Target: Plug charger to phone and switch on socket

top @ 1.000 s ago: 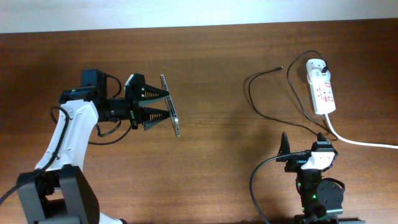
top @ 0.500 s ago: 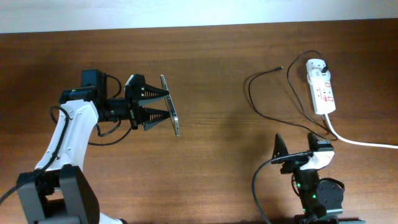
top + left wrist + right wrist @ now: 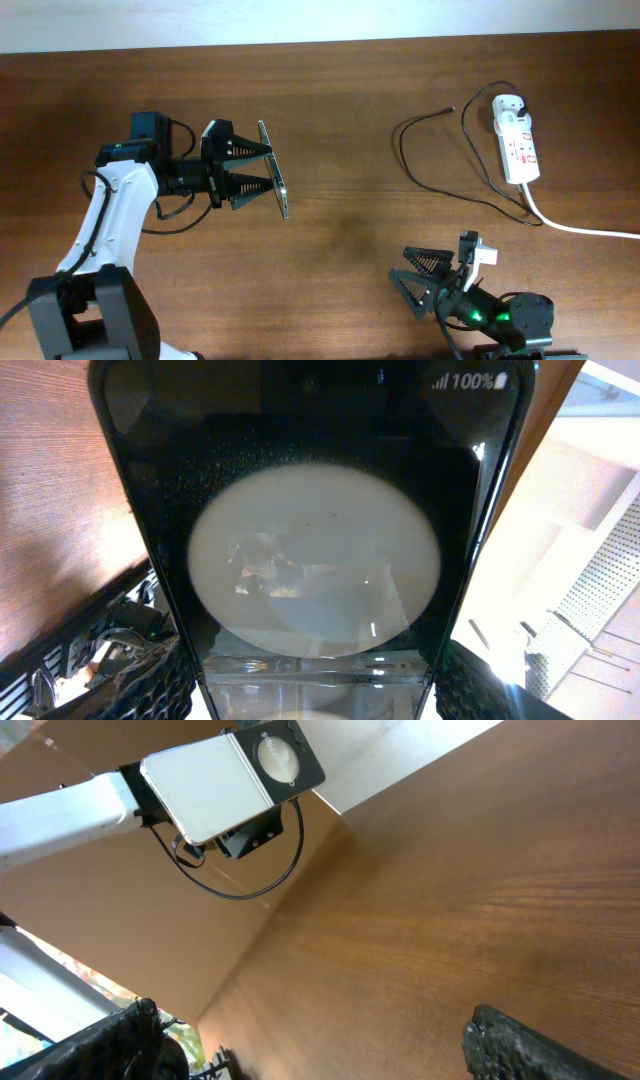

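The right gripper (image 3: 400, 265) has turned toward the left since a moment ago; its claw is now wide and empty. The left gripper (image 3: 268, 167) still clamps the phone (image 3: 310, 550) on edge. The charger (image 3: 440, 113) lies far right, running to the socket (image 3: 516, 150).

Your table (image 3: 340, 100) was a dark brown wood-grain top that filled nearly the whole overhead view and was evenly lit. Along its far edge you had a pale strip (image 3: 320, 20), possibly a wall or floor beyond it. In the left wrist view, a bright white room showed past the table's edge, with a perforated panel (image 3: 605, 575) washed out by the light.
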Available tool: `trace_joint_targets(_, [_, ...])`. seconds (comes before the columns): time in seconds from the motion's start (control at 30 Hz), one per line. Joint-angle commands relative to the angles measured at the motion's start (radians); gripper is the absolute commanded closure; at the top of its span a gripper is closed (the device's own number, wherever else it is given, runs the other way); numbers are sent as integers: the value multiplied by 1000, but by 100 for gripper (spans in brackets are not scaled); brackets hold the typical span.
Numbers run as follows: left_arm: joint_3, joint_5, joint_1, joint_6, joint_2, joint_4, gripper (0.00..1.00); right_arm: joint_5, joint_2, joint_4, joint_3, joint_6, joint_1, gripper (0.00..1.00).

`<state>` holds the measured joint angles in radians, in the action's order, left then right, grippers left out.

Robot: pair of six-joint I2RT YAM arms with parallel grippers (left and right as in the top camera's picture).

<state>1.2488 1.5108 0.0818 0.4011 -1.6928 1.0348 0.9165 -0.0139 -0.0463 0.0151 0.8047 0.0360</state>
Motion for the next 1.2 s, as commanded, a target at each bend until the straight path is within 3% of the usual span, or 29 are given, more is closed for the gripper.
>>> trace_joint_targets(0.0, [0,34,6,2,2,2,48,-37,-24,-100,72,-71,-4,1])
trace_joint_targets(0.1, [0,34,6,2,2,2,48,-141,-170,-279,232,-225,-4,1])
trace_joint_targets(0.23, [0,34,6,2,2,2,47,-233,-504,-478,548,-430,-3,1])
trace_joint_targets(0.3, [0,25,6,2,2,2,48,-267,-658,-568,712,-452,3,1])
trace_joint_targets(0.4, [0,9,6,2,2,2,47,-284,-821,-616,893,-460,112,1])
trace_joint_targets(0.47, [0,9,6,2,2,2,49,-379,-903,-616,968,-459,272,1])
trace_joint_targets(0.6, [0,11,6,2,2,2,49,-585,-958,-579,1030,-456,567,1])
trace_joint_targets(0.83, [0,11,6,2,2,2,49,-577,-969,-418,1030,-457,718,1])
trace_joint_targets(0.97, [0,10,6,2,2,2,48,-949,-1059,-362,1030,-457,864,1])
trace_joint_targets(1.03, [0,8,6,2,2,2,48,-1122,-1157,-232,1030,-456,938,9])
trace_joint_targets(1.13, [0,8,6,2,2,2,49,-1168,-1281,-73,1030,-456,954,15])
trace_joint_targets(1.17, [0,8,6,2,2,2,48,-1169,-1322,-19,1030,-456,954,24])
